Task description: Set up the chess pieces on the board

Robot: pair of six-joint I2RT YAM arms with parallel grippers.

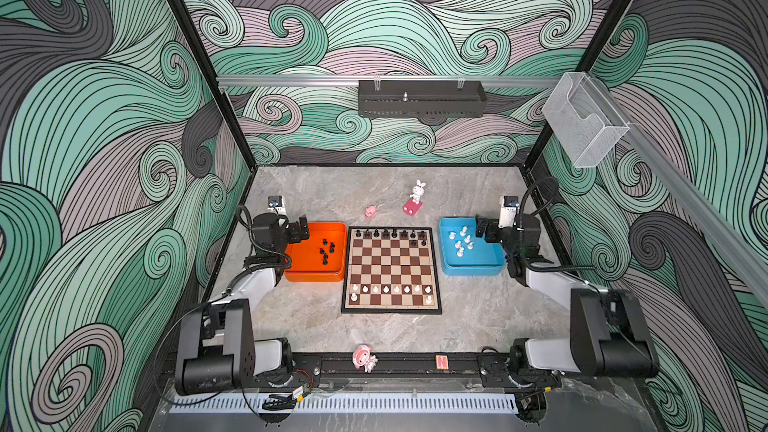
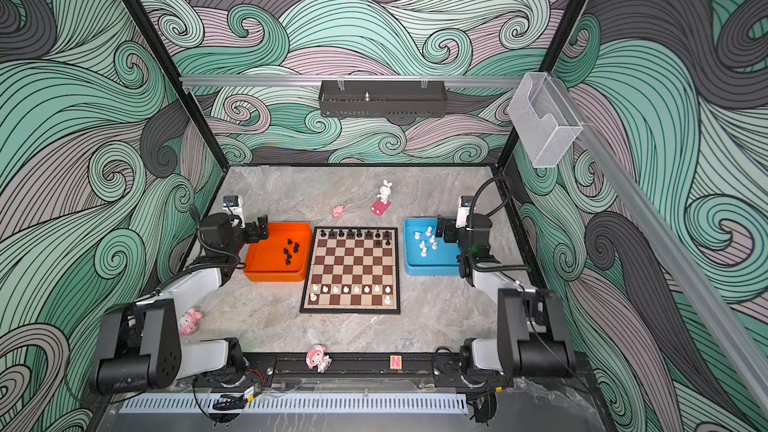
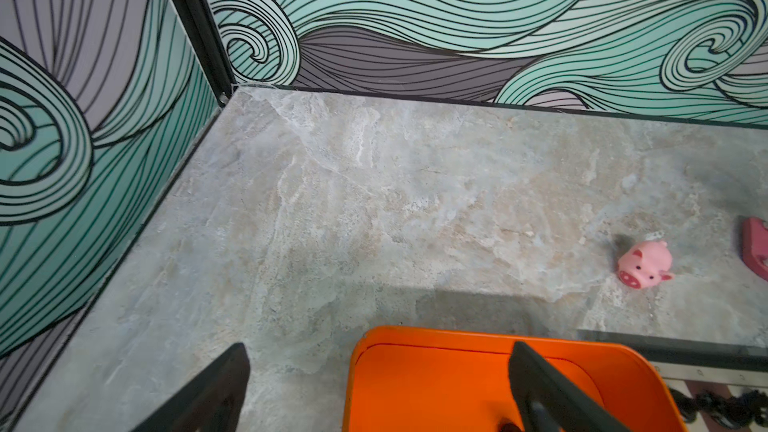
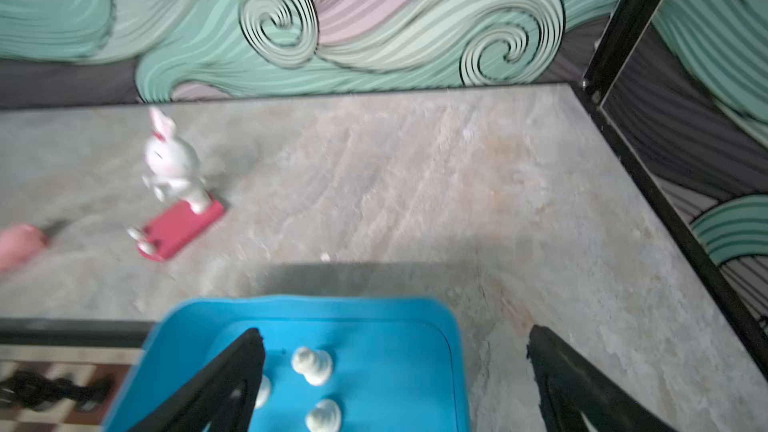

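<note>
**A:** What is on the left?

**B:** The left gripper [image 1: 301,231] hovers at the far left corner of the orange tray [image 1: 316,276]. Its jaws are spread wide with nothing between them, one finger over the tray and one over the table [image 1: 316,184]. A cluster of black chess pieces [image 1: 326,249] sits in that tray.

**A:** And the middle?

**B:** The board [image 1: 390,264] lies flat between the two trays. Black pieces [image 1: 390,234] line its far row, with two more just in front at the right end. White pieces [image 1: 390,288] fill the second row from the near edge, and one stands in each near corner.

**A:** The right?

**B:** White chess pieces [image 1: 461,241] stand in the blue tray [image 1: 469,271]. The right gripper [image 1: 482,228] hangs at the tray's far right edge, also spread apart and holding nothing. Its wrist view is blurred.
</note>
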